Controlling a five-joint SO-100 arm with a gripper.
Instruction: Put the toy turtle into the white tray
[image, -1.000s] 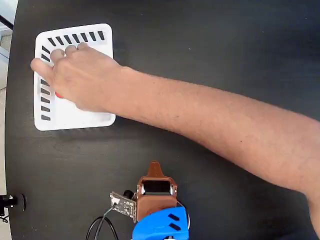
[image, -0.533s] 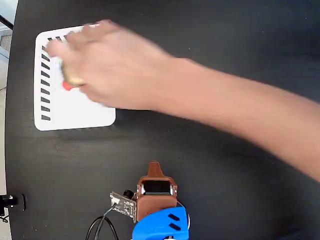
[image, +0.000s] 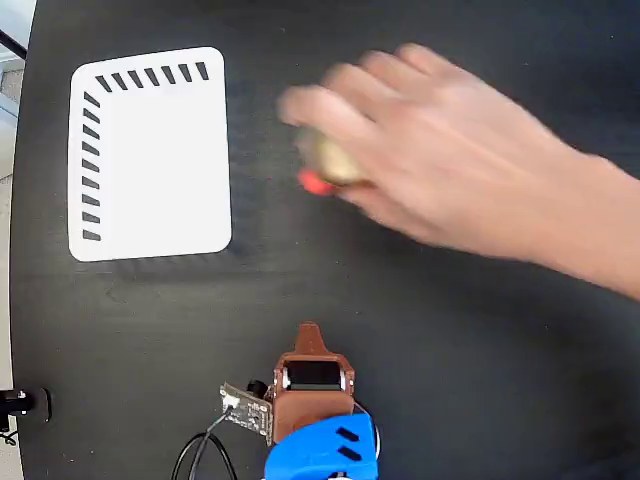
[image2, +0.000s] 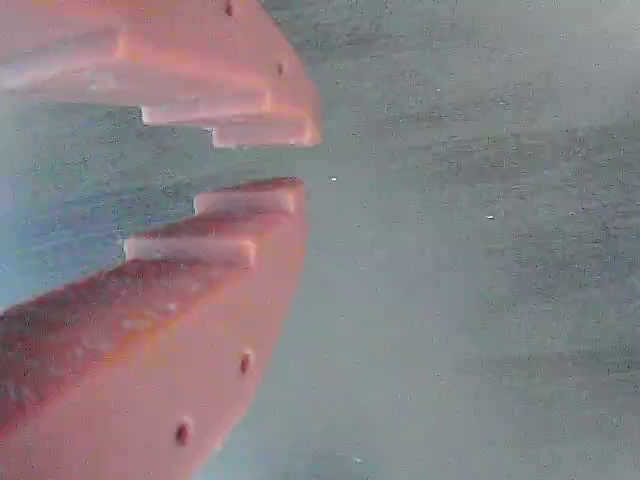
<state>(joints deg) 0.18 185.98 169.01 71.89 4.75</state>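
A person's hand (image: 440, 150) holds the toy turtle (image: 335, 160) above the dark table, right of the white tray (image: 150, 200). The turtle is blurred: a gold-tan shell with a red-pink part (image: 316, 183) poking out below the fingers. Nothing lies in the tray. My gripper (image: 309, 330) rests at the bottom centre of the fixed view, far below the hand and the tray. In the wrist view my gripper (image2: 300, 160) shows orange toothed fingers (image2: 250, 210) drawn nearly together, with nothing between them.
The person's forearm (image: 590, 230) crosses the right side of the table. A small circuit board with wires (image: 245, 410) hangs off the arm's left side. The table's left edge (image: 22, 240) runs close to the tray.
The hand took the turtle off the tray and carried it right, over the bare table. The tray is now uncovered. My arm has not moved.
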